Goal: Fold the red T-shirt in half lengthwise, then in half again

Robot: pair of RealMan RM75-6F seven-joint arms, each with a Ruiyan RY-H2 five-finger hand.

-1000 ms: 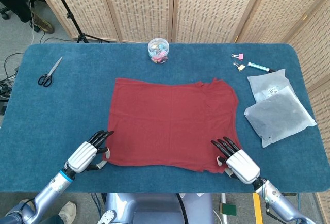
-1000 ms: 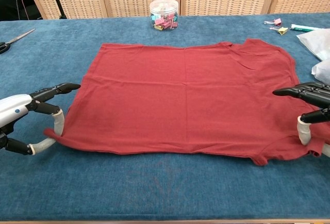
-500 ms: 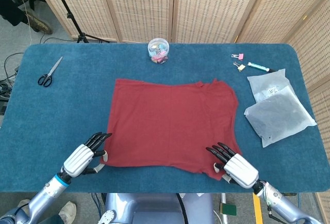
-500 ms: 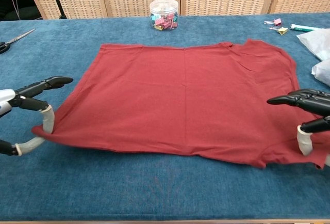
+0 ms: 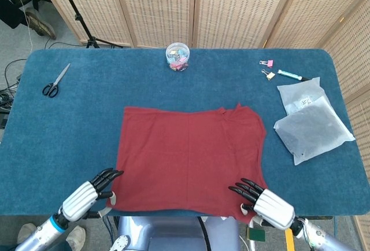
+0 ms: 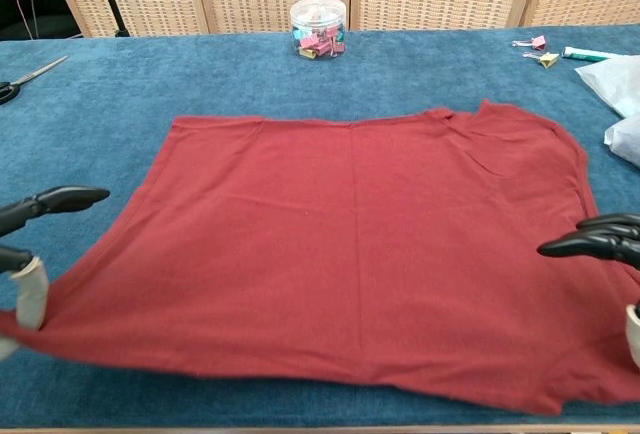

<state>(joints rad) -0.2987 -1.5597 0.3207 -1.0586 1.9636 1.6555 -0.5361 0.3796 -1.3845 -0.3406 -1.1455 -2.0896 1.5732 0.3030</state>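
Now spread flat across the near half of the blue worktop (image 5: 69, 118): red T-shirt (image 5: 191, 161), single layer, collar toward the right side, near hem reaching the worktop's front edge. Left hand (image 5: 87, 196) at the shirt's near-left corner, dark fingers (image 6: 60, 197) stretched out above the cloth and two pale fingertips beneath, corner pinched between the pale tips and lifted slightly off the surface. Right hand (image 5: 263, 202) at the near-right corner, fingers likewise extended over the fabric, thumb below, holding the edge of the shirt; grip itself partly cut off at the frame border in the chest view. Hands well apart, one at each end of the near hem.

Beyond the shirt, near the far edge: clear jar of coloured clips (image 5: 177, 56), upright, apart from the cloth. Scissors (image 5: 55, 81) well off to the far left. Binder clips (image 5: 267, 69) and a marker pen (image 5: 289, 75) at the far right, close together. Two translucent plastic bags (image 5: 309, 121) on the right side, overlapping, just beside the shirt's collar end but not touching it. Woven folding screen (image 5: 219, 8) behind the worktop.
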